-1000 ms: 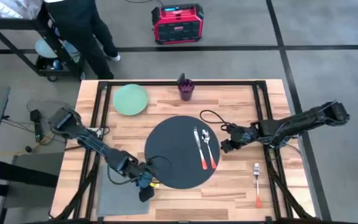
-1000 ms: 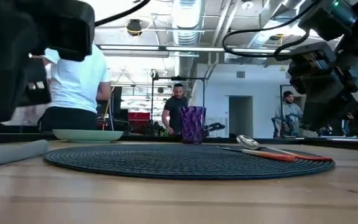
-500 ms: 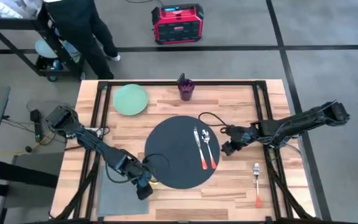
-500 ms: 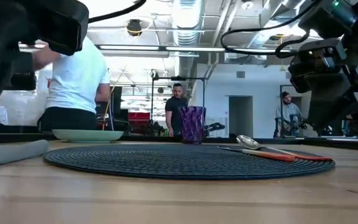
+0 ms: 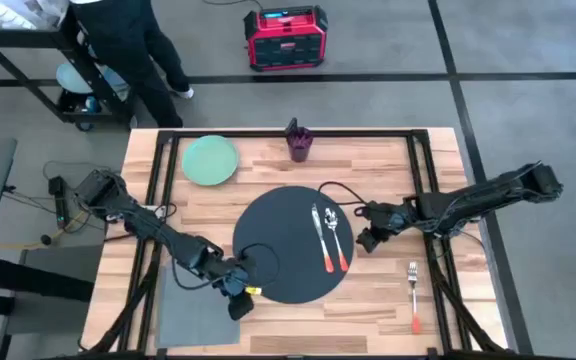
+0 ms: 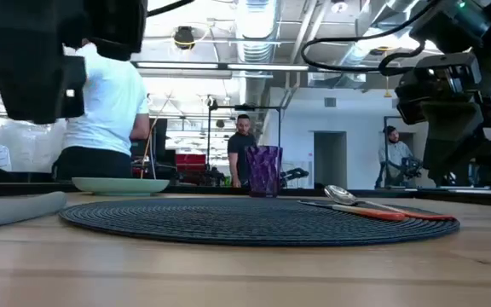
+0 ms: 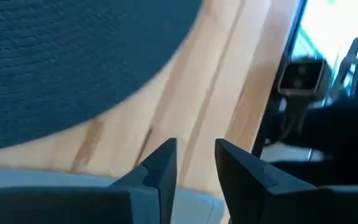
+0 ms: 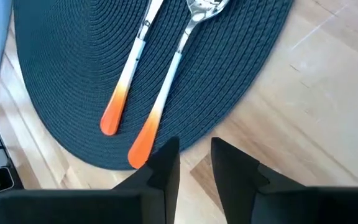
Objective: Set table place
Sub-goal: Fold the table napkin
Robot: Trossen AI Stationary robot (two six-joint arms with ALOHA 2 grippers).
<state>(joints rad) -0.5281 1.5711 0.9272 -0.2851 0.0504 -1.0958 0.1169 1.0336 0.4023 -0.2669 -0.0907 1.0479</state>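
Shifting slightly since 1 second ago, the left hand (image 5: 239,303), fingers narrowly parted and empty, is hovering at the near-left rim of the place (image 5: 290,245); the plate (image 5: 210,160) is lying far beyond it across the bench (image 5: 268,160).

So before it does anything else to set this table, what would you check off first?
1. Mat flat on the table: ok.
2. Knife and spoon on the mat: ok.
3. Fork on the mat: not ok, it lies on bare wood.
4. Plate on the mat: not ok, still at a far corner.
5. Left gripper and right gripper empty: ok.
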